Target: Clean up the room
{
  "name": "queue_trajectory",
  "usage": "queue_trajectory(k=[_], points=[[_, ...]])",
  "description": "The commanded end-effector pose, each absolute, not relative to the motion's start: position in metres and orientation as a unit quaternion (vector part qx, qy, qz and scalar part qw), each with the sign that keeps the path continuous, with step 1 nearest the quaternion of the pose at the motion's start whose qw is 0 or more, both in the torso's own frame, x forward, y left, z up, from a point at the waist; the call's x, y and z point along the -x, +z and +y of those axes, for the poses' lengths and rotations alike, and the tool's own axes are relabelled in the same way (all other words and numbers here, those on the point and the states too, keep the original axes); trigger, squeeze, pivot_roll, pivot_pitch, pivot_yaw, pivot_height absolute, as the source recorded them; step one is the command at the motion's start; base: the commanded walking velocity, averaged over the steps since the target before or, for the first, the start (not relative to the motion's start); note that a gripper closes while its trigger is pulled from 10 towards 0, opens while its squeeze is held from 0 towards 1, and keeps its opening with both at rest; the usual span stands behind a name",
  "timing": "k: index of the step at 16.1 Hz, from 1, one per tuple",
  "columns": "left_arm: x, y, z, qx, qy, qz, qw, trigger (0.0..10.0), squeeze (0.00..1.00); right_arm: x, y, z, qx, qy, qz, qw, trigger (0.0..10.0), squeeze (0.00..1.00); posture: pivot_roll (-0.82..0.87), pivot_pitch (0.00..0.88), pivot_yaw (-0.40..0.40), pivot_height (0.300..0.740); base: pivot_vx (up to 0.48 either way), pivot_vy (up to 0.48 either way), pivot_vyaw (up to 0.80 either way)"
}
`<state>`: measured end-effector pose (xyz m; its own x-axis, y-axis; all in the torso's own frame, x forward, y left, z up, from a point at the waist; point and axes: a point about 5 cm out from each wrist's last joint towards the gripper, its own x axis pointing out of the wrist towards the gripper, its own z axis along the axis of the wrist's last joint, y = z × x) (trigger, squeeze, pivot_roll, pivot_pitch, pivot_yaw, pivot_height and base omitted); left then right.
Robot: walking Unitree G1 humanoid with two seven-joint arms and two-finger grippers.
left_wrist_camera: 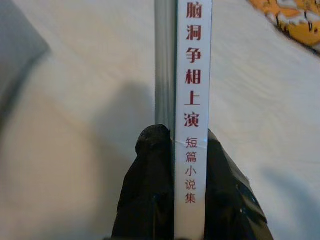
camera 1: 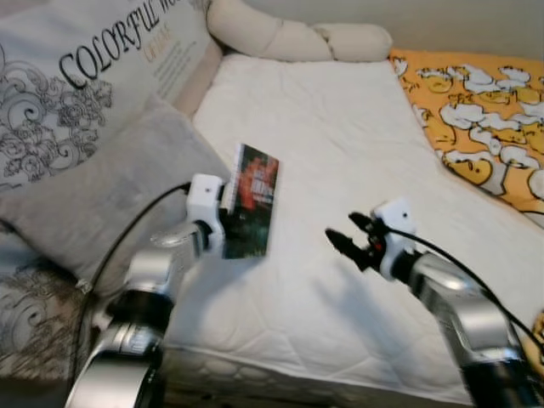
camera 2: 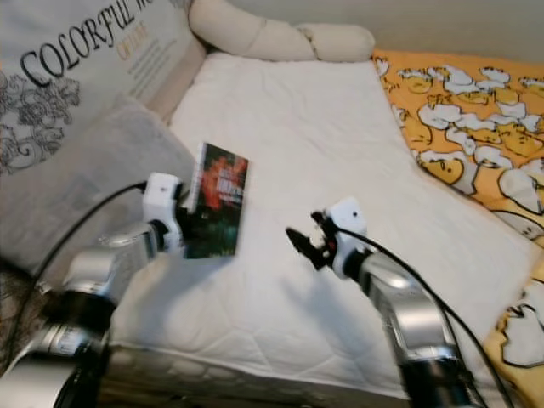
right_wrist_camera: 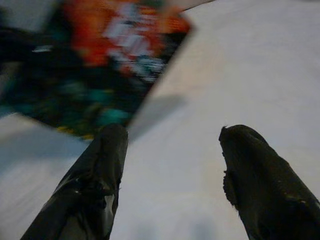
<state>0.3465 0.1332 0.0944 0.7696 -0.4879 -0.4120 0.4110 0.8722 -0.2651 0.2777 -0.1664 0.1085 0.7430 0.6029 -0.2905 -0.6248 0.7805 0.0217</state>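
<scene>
Nearest, two silver metal arms w/ black cables reach in over the bed edge. Left gripper (left_wrist_camera: 175, 165) has its black, slightly glossy rubbery fingers (left_wrist_camera: 150, 190) pressed tight on a thin book (camera 1: 253, 202), pinching it by the lower part of its white spine, which carries red Chinese characters top to bottom. Book is a flat rectangular paperback, glossy cover w/ dark green-black ground and red-orange patch w/ white lettering; held upright, lifted above the mattress (camera 1: 340, 170), casting a soft shadow on it. Right gripper (right_wrist_camera: 172, 150) hovers just to the robot's right of the book, apart from it, fingers spread w/ a clear gap and nothing between them; tips are blunt and rounded, pointing toward the book's cover. Mattress is white, quilted w/ faint diamond stitching, soft matte fabric, w/ a piped seam along its near side. On the robot's left, beside the left arm, a plush grey cushion (camera 1: 110, 187), velvety, lies against the mattress edge; behind it a big cream pillow (camera 1: 93, 68) printed w/ black scrollwork and "COLORFUL" lettering. Far right, an orange blanket (camera 1: 476, 110) w/ white and yellow cartoon shapes covers that side of the bed. Farthest, at the head, a long cream sausage-shaped bolster (camera 1: 289, 36), lumpy and soft, lies across.
</scene>
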Motion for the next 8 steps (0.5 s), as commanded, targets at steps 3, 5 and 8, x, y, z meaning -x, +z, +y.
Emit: queue_trajectory(k=[3,5,8], points=[[-0.356,0.096,0.124,0.136,-0.266,0.250,0.921,10.0,0.00,-0.266,0.117,-0.173,0.031,0.367,0.152,0.917,10.0,0.00,-0.19,0.000,0.037,0.740,0.000,0.000,0.00],[-0.354,0.086,0.111,0.179,-0.289,0.291,0.894,10.0,0.00,-0.259,0.125,-0.184,0.029,0.362,0.159,0.918,10.0,0.00,-0.23,0.000,0.039,0.740,0.000,0.000,0.00],[-0.349,0.077,0.105,0.212,-0.295,0.330,0.871,10.0,0.00,-0.243,0.129,-0.186,0.018,0.385,0.180,0.905,10.0,0.00,-0.27,0.000,0.041,0.740,0.000,0.000,0.00]])
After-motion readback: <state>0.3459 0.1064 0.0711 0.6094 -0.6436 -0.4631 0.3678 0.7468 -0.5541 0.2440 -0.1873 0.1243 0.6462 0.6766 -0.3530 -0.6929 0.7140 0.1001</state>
